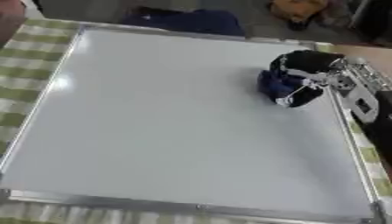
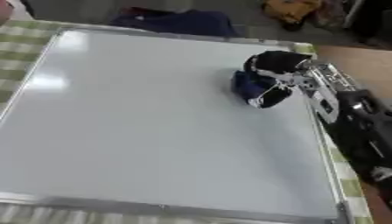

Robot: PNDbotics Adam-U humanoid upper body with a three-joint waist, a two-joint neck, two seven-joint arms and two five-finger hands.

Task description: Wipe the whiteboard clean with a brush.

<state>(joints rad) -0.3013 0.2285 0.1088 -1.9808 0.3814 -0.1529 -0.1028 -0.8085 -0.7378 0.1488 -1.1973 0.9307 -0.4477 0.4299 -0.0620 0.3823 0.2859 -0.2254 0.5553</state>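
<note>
Near edge: whiteboard lies flat on a green-and-white checked cloth, metal frame all round, bottom rail closest to the camera. Board surface reads plain white-grey, no marks visible, a couple of light glare spots near the left edge. Board sits askew in the view, tilted clockwise.

Mid, right side: the robot's right hand comes in over the board's right rail, arm black with silver joints. Fingers curled round a blue brush, which is pressed on the board in its upper-right area, just inside the rail. Left hand shows in neither view.

Far: beyond the top rail, a dark blue bundle on a grey floor; an orange-yellow object further right. Brownish surface at the right edge past the cloth.
</note>
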